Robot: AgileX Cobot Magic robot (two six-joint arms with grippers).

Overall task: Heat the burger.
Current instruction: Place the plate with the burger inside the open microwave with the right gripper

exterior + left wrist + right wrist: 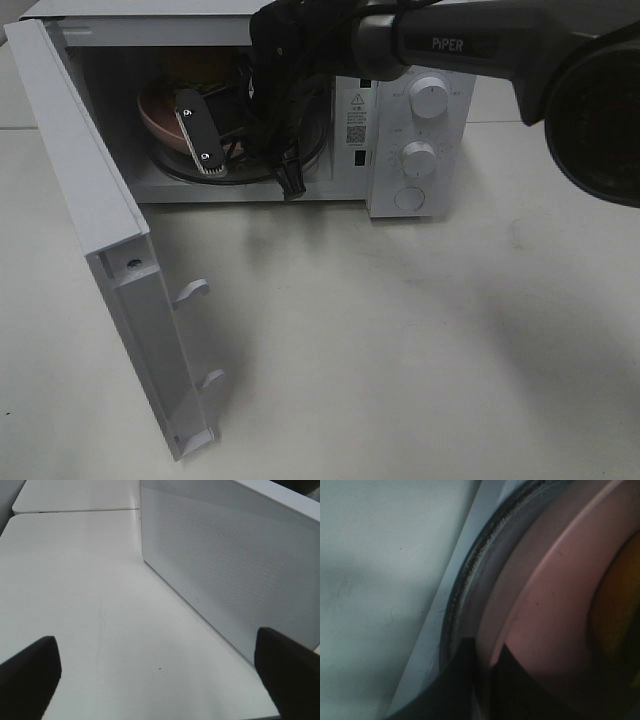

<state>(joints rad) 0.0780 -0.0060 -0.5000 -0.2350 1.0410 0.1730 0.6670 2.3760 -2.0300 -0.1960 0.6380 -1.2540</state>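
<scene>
Inside the microwave (420,110), right gripper (487,656) pinches the pink dish (545,620) rim; burger (615,605) sits on it. Beside the microwave, left gripper (157,672) spread wide over table (75,580).

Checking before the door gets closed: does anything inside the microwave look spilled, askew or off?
Nothing looks spilled or damaged. The pink dish with the burger seems to sit left of centre on the glass turntable, its rim close to the turntable's edge. The right gripper is clamped on that rim.
</scene>
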